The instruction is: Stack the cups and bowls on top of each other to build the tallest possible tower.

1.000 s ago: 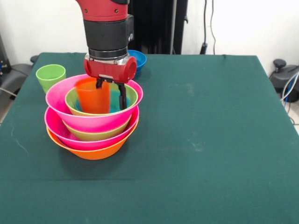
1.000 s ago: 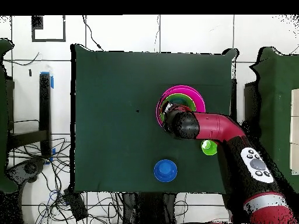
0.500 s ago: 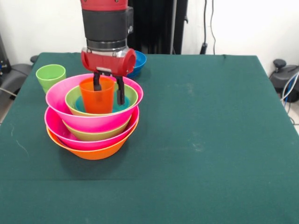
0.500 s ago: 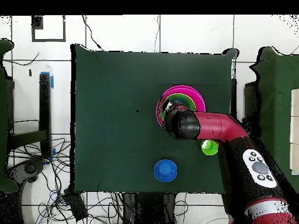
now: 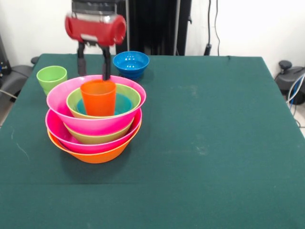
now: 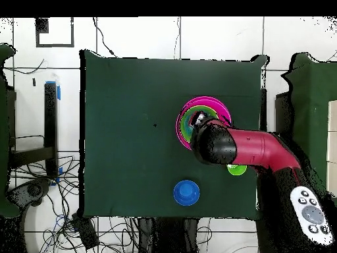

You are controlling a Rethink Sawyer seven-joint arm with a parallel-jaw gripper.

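We are holding our gripper (image 5: 93,62) in the air just above and behind the tower (image 5: 95,125), its two dark fingers (image 5: 106,63) spread apart with nothing between them. The orange cup (image 5: 98,98) is standing upright in the topmost green bowl (image 5: 129,97), free of our fingers, and it looks seated so that its tapered base rests low inside the nest, which should keep it steady. Below it the bowls are sitting with wide and narrower ones alternating: an orange bowl (image 5: 95,156) on the table (image 5: 214,143), then pink (image 5: 59,130), green, pink and green again, each cradled by the one beneath.

The light green cup (image 5: 51,78) is waiting on the cloth to the far left of the tower, just beside it, and the blue bowl (image 5: 131,63) is sitting behind the tower, well clear. We are judging the green cup to be the natural next piece, since it could drop into the orange one.
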